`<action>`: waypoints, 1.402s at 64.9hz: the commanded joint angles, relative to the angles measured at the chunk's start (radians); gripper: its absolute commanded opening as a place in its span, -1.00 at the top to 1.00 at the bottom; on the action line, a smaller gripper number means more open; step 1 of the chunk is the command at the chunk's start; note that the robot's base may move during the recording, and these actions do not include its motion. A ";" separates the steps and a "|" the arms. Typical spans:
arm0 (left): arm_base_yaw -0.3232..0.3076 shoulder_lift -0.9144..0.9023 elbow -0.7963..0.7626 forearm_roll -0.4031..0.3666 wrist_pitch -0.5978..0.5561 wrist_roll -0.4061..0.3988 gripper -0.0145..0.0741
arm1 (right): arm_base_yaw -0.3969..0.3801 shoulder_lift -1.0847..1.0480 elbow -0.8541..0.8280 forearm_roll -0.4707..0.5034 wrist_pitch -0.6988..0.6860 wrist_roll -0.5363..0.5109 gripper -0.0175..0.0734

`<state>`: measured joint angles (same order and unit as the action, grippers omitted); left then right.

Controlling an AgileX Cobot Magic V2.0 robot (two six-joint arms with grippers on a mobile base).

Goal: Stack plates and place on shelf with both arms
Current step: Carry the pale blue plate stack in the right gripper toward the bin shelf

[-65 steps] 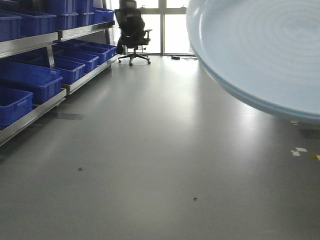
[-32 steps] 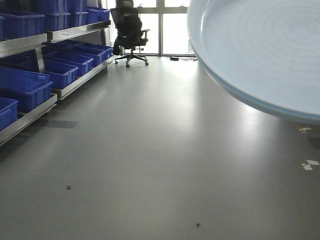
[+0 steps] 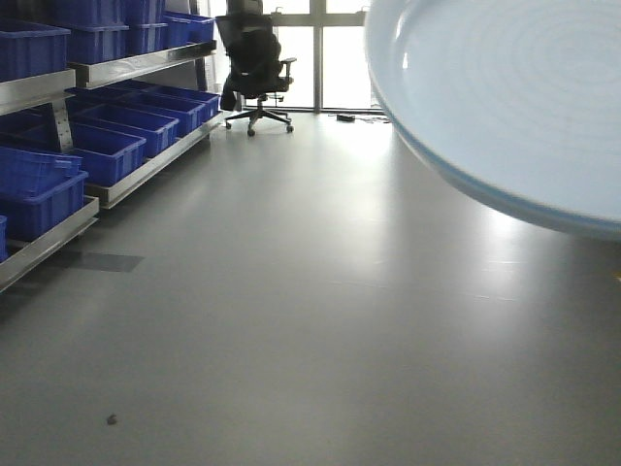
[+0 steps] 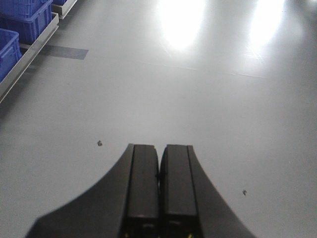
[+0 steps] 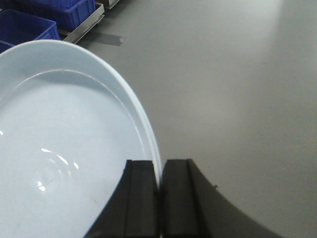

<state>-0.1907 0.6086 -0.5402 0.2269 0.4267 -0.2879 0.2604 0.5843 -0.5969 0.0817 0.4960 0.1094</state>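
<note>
Pale blue-white glossy plate (image 3: 505,97): held aloft at near right above the grey floor (image 3: 291,320). The front view shows no grip on it. We find the grip in the right wrist view alone: right pincer (image 5: 159,198) clamped on the plate's rim. Left pincer (image 4: 159,193): jaws pressed together, holding nothing, over the floor. Blue bins (image 3: 107,150) on the left shelf (image 3: 136,61); we cannot see their contents. Office chair (image 3: 254,68): far end.

The left pincer (image 4: 159,149) and right pincer (image 5: 160,164) are black, squared, seemingly smooth-faced.
</note>
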 commanded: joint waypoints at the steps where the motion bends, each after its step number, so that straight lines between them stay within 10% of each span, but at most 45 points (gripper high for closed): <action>1: -0.002 -0.002 -0.031 0.007 -0.082 -0.010 0.48 | -0.005 -0.001 -0.031 0.008 -0.093 -0.002 0.58; 91: -0.002 -0.002 -0.031 0.007 -0.082 -0.010 0.48 | -0.005 -0.001 -0.031 0.008 -0.089 -0.002 0.58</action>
<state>-0.1907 0.6086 -0.5402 0.2269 0.4249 -0.2879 0.2604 0.5843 -0.5969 0.0817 0.4996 0.1094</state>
